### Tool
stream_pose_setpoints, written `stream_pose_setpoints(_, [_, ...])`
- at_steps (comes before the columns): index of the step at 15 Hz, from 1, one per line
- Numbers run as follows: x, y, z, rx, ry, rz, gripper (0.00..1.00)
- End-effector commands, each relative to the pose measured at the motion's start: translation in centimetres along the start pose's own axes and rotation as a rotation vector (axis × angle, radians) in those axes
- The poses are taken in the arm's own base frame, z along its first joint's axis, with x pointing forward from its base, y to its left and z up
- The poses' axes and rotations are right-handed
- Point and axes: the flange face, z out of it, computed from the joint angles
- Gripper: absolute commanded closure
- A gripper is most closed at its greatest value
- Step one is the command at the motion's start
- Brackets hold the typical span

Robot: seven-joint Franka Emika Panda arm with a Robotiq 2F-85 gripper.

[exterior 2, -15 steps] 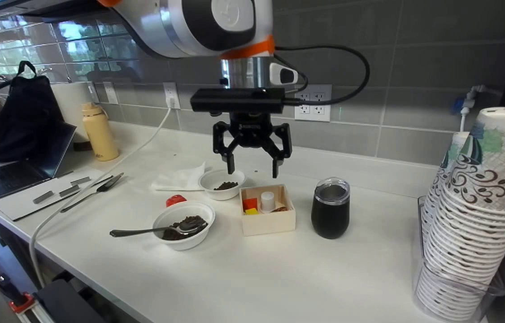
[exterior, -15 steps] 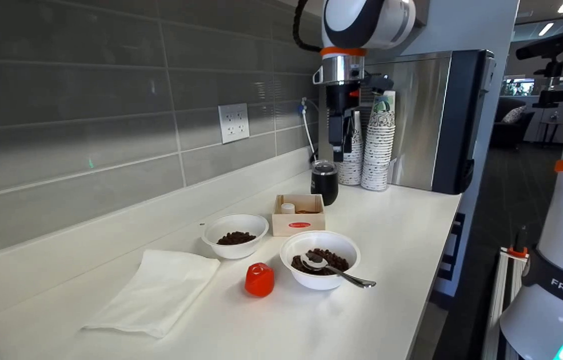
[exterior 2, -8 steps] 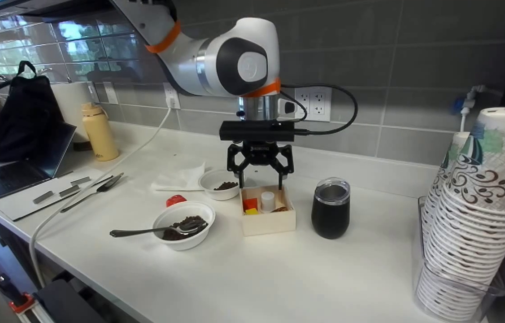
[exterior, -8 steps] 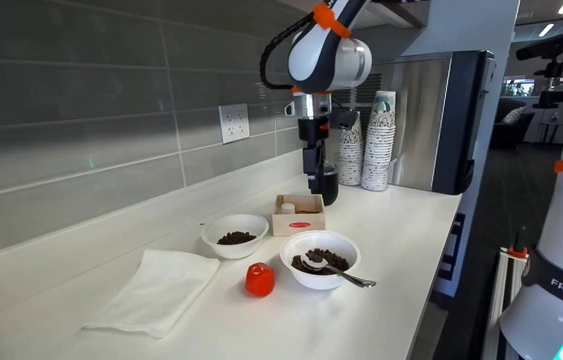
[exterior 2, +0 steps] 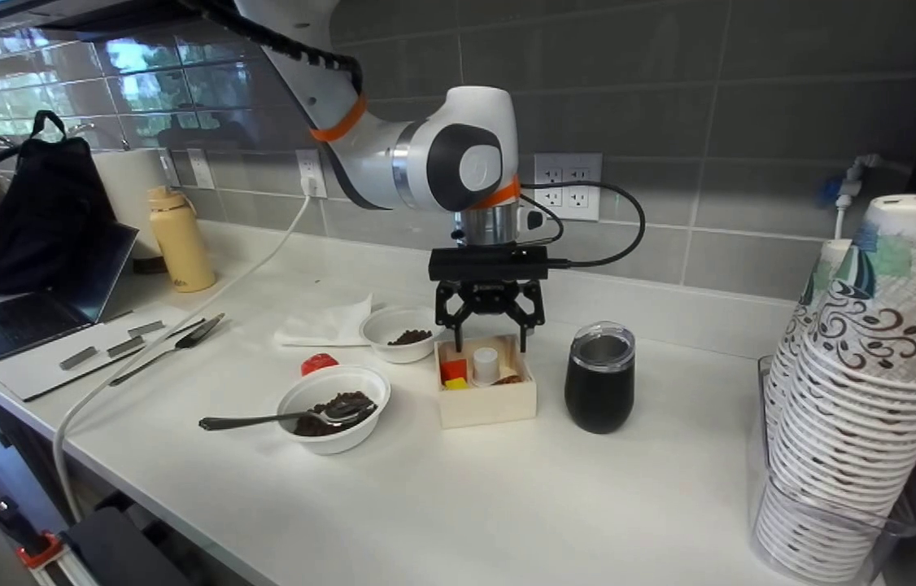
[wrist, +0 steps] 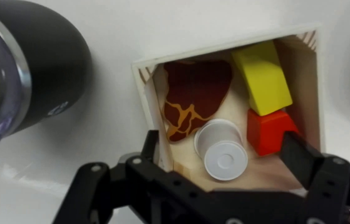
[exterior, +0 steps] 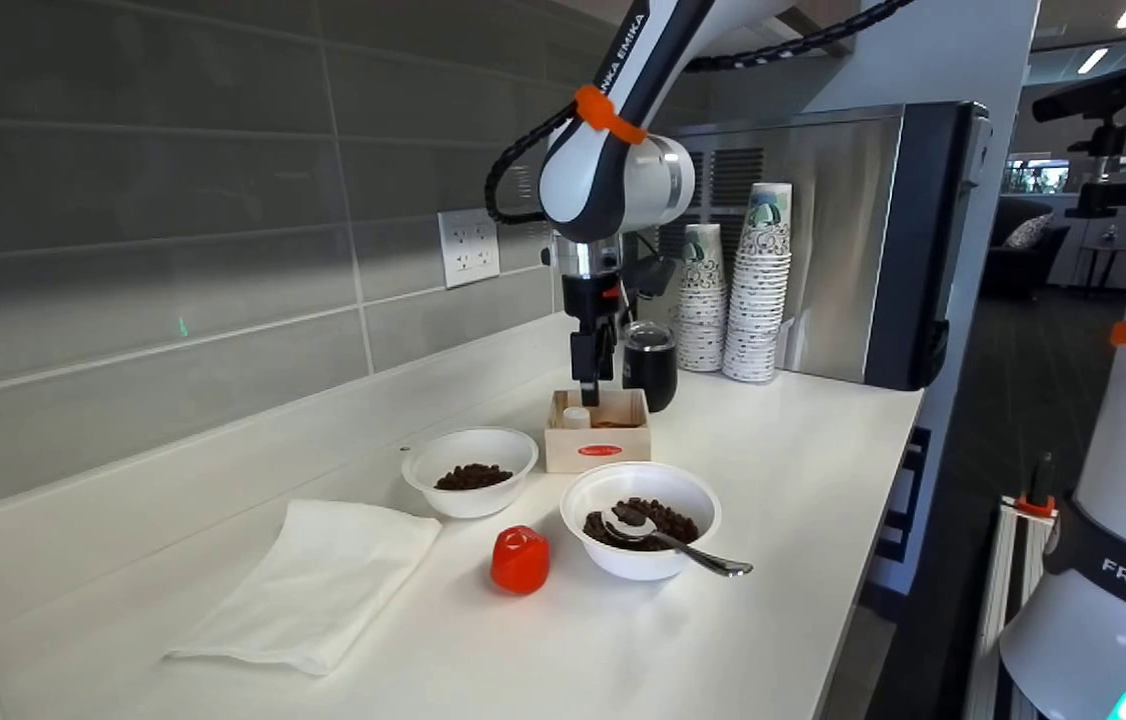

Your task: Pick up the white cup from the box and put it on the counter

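Note:
The small white cup (exterior: 576, 417) stands upside down inside the tan box (exterior: 571, 450). In the other views the cup (exterior 2: 486, 365) (wrist: 224, 158) and the box (exterior 2: 488, 407) (wrist: 320, 93) show too. The box sits on the off-white counter (exterior: 773, 490) (exterior 2: 588, 505). My gripper (exterior: 591, 395) (exterior 2: 490, 345) is open and empty, pointing down over the back of the box. In the wrist view the gripper (wrist: 222, 138) has the cup between its fingers in line of sight, apart from both. One finger overlaps the box wall, the other overlaps a red block.
A yellow block (wrist: 265, 81), the red block (wrist: 269, 132) and a flat brown piece (wrist: 196, 87) share the box. A black tumbler (exterior: 650, 370) (exterior 2: 600, 387) stands close beside it. Two white bowls (exterior: 641, 560) (exterior: 473, 500) and stacked paper cups (exterior 2: 857, 423) are on the counter.
My gripper has come down from high above the counter toward the wall and is now over the box, still open. The cup, box and other objects have not moved.

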Motion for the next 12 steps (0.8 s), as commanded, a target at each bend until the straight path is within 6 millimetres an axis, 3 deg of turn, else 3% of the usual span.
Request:
stream_pose_setpoints(1, [1.7, 0.6, 1.4, -0.002, 0.005, -0.003, 0.0])
stream_pose_setpoints(7, [2.9, 0.7, 2.4, -0.006, 0.015, 0.002, 0.0])
stream_pose_setpoints(8, [3.0, 0.7, 2.5, -0.006, 0.016, 0.004, 0.16])
stream_pose_setpoints(9, [3.0, 0.7, 2.5, -0.006, 0.017, 0.004, 0.21])
stream_pose_setpoints(10, [3.1, 0.6, 2.4, -0.009, 0.021, 0.004, 0.2])
stream_pose_setpoints(12, [3.0, 0.4, 2.0, -0.014, 0.029, 0.009, 0.06])
